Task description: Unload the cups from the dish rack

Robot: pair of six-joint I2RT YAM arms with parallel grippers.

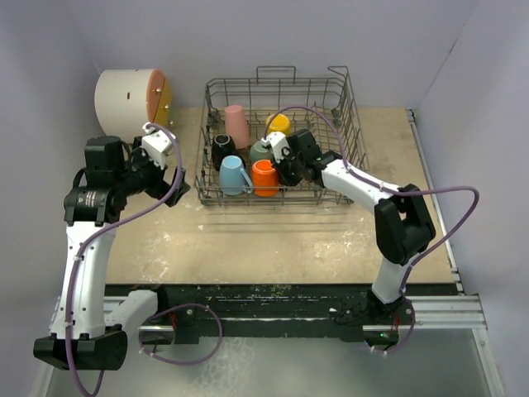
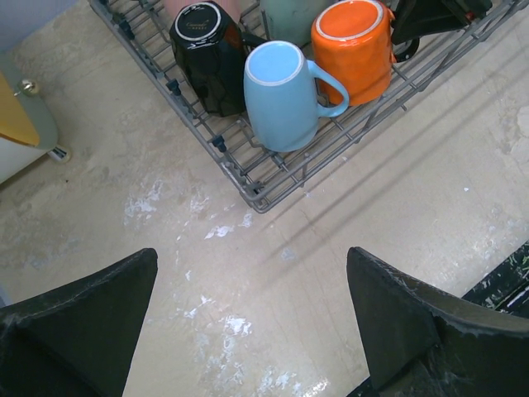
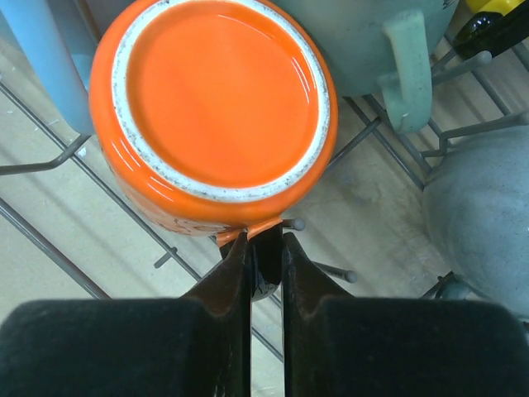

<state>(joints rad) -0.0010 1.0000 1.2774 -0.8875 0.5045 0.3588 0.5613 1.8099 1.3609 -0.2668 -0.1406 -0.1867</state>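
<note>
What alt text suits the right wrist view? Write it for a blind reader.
The right pincer is closed on the handle of an upside-down orange mug in the dish rack. A teal mug sits beyond it, a grey mug to the right.

orange mug (image 3: 215, 107) handle: mostly hidden by right tool (image 3: 266, 241) | grey mug (image 3: 483, 219): cropped
</note>
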